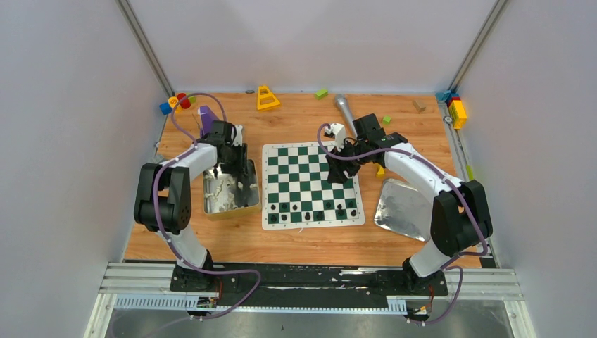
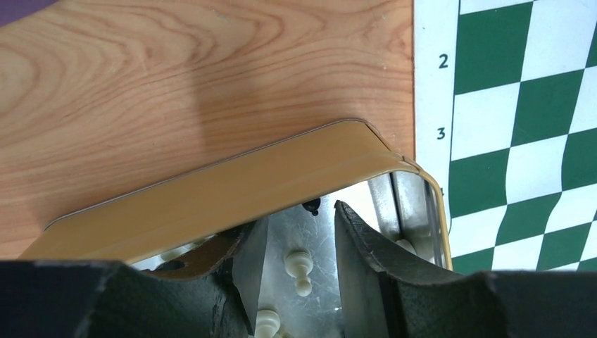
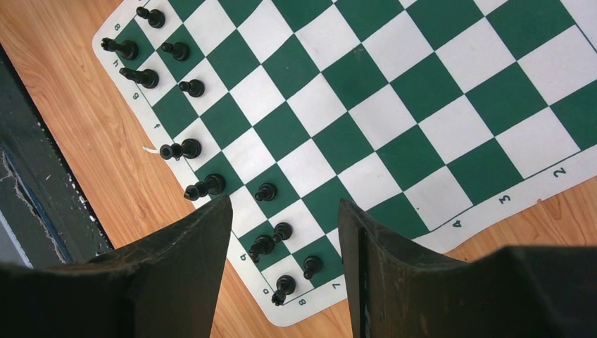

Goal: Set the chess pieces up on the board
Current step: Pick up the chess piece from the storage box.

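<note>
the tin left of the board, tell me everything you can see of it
The tin is a shallow rectangular tray with rounded corners, tan outside and shiny bare metal inside. It lies flat, open side up, on the wooden table, close beside the board on its left. Loose cream chess pieces lie on its floor. The left gripper hangs open over its inside; whether the fingers touch the metal is unclear.

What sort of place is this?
Probably a lab robot cell: blank white panels box in a wooden table, with the left arm and right arm mounted on metal rails.
</note>
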Robot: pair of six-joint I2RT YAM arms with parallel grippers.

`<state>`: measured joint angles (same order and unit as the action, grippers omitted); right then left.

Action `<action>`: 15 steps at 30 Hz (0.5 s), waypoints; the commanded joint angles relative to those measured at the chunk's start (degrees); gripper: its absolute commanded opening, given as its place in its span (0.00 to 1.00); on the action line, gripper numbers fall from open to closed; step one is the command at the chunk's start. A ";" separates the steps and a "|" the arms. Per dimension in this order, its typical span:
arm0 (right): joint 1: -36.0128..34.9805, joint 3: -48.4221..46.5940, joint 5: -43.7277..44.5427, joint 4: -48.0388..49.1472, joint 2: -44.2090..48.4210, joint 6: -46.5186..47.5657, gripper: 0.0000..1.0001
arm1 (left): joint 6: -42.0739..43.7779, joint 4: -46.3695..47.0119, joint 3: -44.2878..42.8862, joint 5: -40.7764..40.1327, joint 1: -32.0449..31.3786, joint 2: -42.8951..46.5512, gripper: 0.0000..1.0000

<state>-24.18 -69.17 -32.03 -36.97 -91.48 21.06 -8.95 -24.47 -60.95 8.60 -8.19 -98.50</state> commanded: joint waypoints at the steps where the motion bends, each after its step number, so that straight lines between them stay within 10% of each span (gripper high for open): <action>1: 0.20 0.16 -2.47 1.82 0.13 0.25 0.57 | -1.90 3.66 -0.79 -1.49 -0.34 -1.35 0.47; 15: 0.28 0.27 -4.59 0.86 -0.19 0.07 0.57 | -2.52 4.76 -1.76 -2.59 -0.43 -4.08 0.33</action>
<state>-24.18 -68.40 -34.20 -37.10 -91.55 21.06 -10.63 -21.61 -62.41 6.96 -8.36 -101.41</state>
